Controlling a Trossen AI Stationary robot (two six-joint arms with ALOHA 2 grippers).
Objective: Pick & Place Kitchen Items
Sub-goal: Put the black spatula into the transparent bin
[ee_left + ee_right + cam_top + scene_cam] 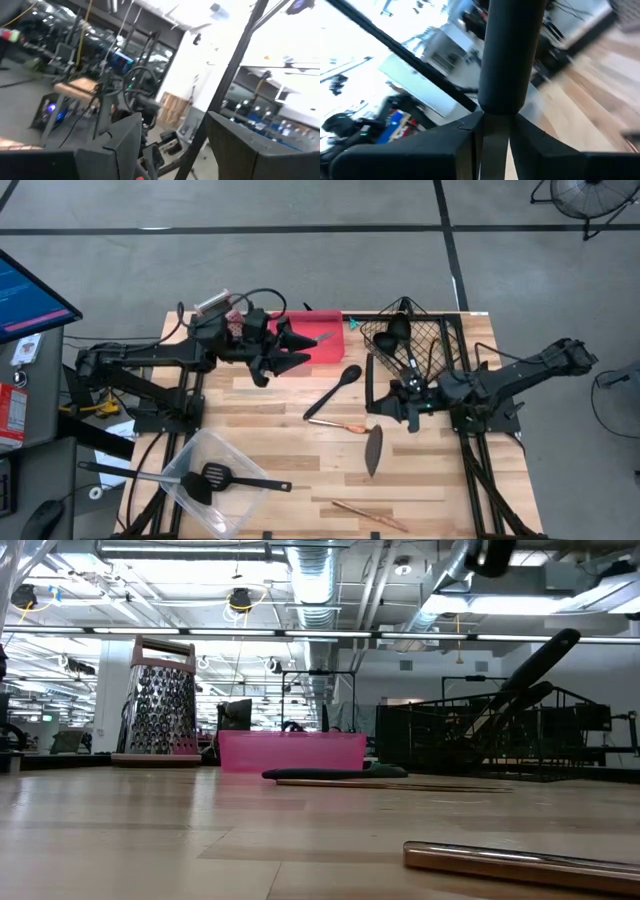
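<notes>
Wooden tabletop (300, 450) under me: my left gripper (297, 348) hangs with fingers apart over the pink bin (318, 348); a black spoon (334, 391) lies mid-table; my right gripper (383, 408) is clamped on a black-handled utensil (507, 55) beside the wire basket (432, 340).

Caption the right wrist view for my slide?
Right gripper shut on a black utensil handle, held above the wooden table.

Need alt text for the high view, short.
Overhead view of a wooden table with two dark arms: the right gripper holds a black utensil beside a wire basket, the left gripper hovers open by a pink bin. Loose utensils and a clear container lie below.
</notes>
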